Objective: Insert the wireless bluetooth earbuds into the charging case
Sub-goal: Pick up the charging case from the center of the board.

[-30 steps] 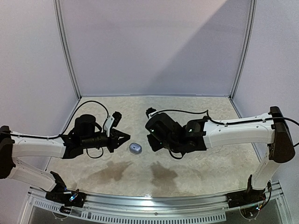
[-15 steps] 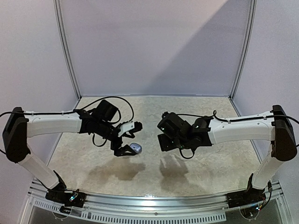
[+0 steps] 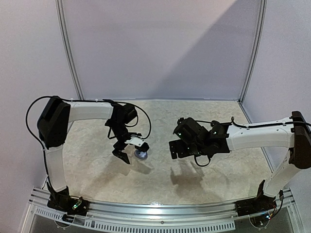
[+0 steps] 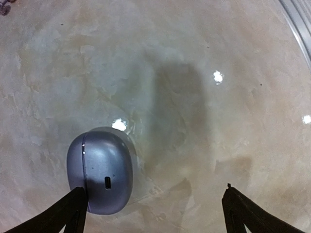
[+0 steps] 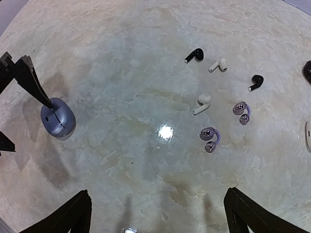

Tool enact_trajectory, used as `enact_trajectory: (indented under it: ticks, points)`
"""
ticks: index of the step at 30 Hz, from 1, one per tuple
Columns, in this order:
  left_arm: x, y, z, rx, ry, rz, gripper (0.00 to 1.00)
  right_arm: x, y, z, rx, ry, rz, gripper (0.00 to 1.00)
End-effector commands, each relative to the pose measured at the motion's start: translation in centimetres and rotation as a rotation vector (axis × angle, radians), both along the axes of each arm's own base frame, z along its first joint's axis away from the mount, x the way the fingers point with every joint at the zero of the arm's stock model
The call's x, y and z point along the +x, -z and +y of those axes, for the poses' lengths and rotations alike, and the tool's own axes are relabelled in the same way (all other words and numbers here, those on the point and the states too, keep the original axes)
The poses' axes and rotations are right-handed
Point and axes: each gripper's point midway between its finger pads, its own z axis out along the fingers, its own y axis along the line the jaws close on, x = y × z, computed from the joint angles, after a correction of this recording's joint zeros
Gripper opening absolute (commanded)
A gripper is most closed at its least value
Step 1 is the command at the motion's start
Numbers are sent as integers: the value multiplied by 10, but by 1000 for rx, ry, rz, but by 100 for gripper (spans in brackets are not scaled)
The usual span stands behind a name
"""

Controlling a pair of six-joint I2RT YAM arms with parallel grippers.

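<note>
A closed blue-grey charging case [image 4: 100,172] lies on the marbled table [image 4: 204,43], also seen from above as the case [image 3: 141,154]. My left gripper [image 4: 153,216] hangs open above it; its left finger [image 4: 65,213] is at the case's edge and the other finger stands far to the right. My right gripper [image 5: 158,213] is open over bare table. Ahead of it lie loose earbuds: two black ones [image 5: 194,55] [image 5: 256,82], two white ones [image 5: 218,65] [image 5: 201,104] and two silvery-purple clip ones [image 5: 241,112] [image 5: 210,139]. In the top view my right arm [image 3: 204,138] hides them.
A black case [image 5: 307,72] and a white case [image 5: 308,135] peek in at the right edge of the right wrist view. Enclosure walls [image 3: 160,48] ring the table, and a metal rail [image 3: 155,211] runs along the near edge.
My left arm turned and came down over the case and its gripper opened. My right gripper opened too and drew back to the right, away from the case.
</note>
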Motion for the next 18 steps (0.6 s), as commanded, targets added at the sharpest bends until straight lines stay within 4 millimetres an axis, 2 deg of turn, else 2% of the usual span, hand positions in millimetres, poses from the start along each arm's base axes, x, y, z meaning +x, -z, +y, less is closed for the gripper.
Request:
enact_trajectory:
  ticks: [1,5,8,14,18]
  points:
    - [-6,9,8,28,82,10,97,-3,-3,-1,39,11,23,96]
    - [5,17,1,38,58,-11,93,-3,-2,1,43,9,29,96]
    - [17,13,-8,11,19,-27,92,-4,-3,4,54,2,33,96]
    - [19,-1,-14,-35,69,-49,93,-2,-6,9,55,-9,32,96]
    - [30,5,-18,-16,62,-67,93,-1,-3,11,44,-10,37,96]
